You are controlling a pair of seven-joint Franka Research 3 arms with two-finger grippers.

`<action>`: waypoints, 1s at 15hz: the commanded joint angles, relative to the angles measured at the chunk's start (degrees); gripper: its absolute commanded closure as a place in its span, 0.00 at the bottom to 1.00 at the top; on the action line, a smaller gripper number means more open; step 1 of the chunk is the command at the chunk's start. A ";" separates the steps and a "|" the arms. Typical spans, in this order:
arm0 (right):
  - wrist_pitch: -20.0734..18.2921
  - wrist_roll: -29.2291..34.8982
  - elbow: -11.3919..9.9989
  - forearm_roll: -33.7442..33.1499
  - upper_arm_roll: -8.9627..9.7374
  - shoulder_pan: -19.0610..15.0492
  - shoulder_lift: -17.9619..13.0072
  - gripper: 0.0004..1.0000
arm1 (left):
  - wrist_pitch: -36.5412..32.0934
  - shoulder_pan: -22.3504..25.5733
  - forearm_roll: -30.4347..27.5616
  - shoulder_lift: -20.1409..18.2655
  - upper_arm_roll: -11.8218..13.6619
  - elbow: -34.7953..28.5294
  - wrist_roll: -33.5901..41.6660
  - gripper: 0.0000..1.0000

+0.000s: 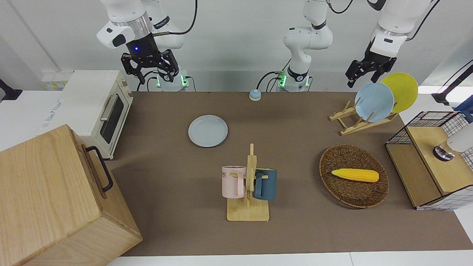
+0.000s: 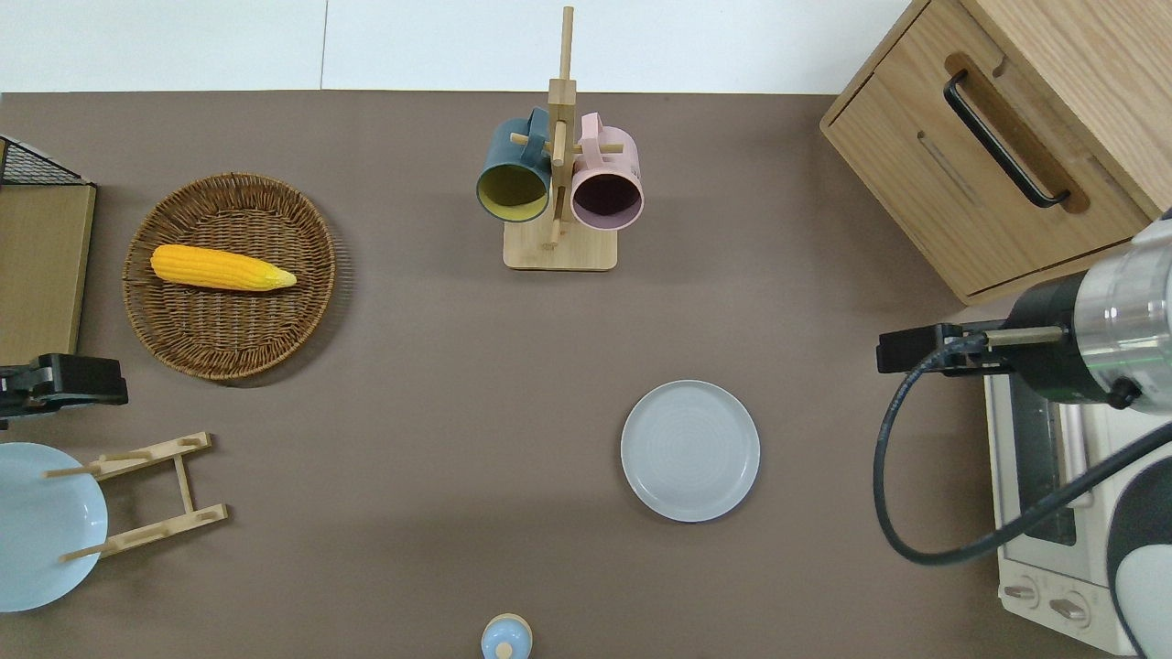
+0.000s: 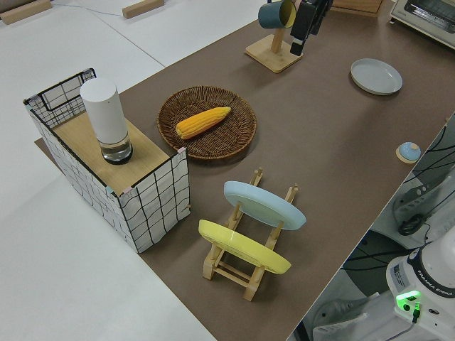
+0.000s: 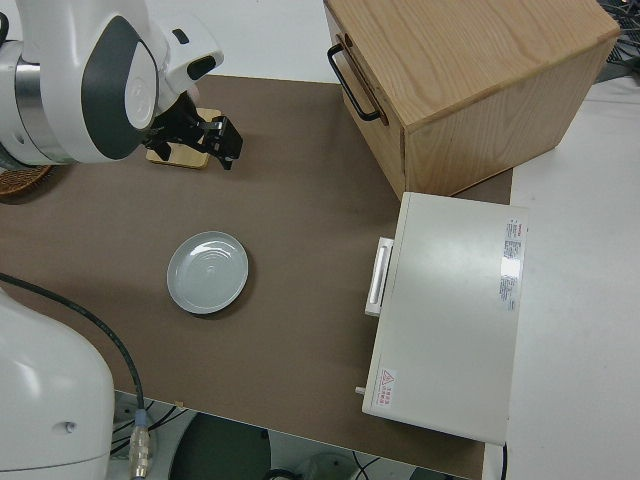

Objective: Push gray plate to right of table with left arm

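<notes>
Overhead view: gray plate lies flat on the table, toward the right arm's end, nearer the robots than the mug rack.
Left gripper: raised above the dish rack, fingers apart, holding nothing.
Right arm: parked.

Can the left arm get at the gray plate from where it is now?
Probably yes. The left gripper hangs raised over the table's edge at its own end, by the plate rack. The gray plate lies flat with open mat between them.
</notes>
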 commanded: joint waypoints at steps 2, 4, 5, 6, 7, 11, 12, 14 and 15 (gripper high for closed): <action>-0.31 0.12 0.81 0.92 0.23 -0.37 0.36 0.00 | -4.48 8.96 -3.06 0.68 -7.63 4.99 0.74 0.00; -0.31 0.12 0.81 0.92 0.23 -0.37 0.36 0.00 | -4.66 8.87 -2.81 0.68 -7.72 5.35 0.65 0.00; -0.31 0.12 0.81 0.92 0.23 -0.37 0.36 0.00 | -4.66 8.44 -2.72 0.68 -7.63 5.35 0.65 0.00; -0.31 0.12 0.81 0.92 0.23 -0.37 0.36 0.00 | -4.66 8.08 -2.80 0.59 -7.55 5.35 0.65 0.00; -0.31 0.12 0.81 0.92 0.23 -0.37 0.36 0.00 | -4.66 8.08 -3.07 0.07 -7.63 5.35 0.56 0.00; -0.31 0.12 0.81 0.92 0.23 -0.37 0.36 0.00 | -4.57 7.91 -2.89 -0.12 -7.99 5.35 0.30 0.00; -0.31 0.12 0.81 0.92 0.23 -0.37 0.36 0.00 | -4.57 7.91 -2.89 -0.03 -7.99 5.35 0.13 0.00; -0.31 0.12 0.81 0.92 0.23 -0.37 0.36 0.00 | -4.57 7.99 -2.89 -0.12 -7.99 5.35 0.12 0.00; -0.31 0.12 0.81 0.92 0.23 -0.37 0.36 0.01 | -4.57 7.99 -2.81 -0.12 -7.99 5.35 0.12 0.00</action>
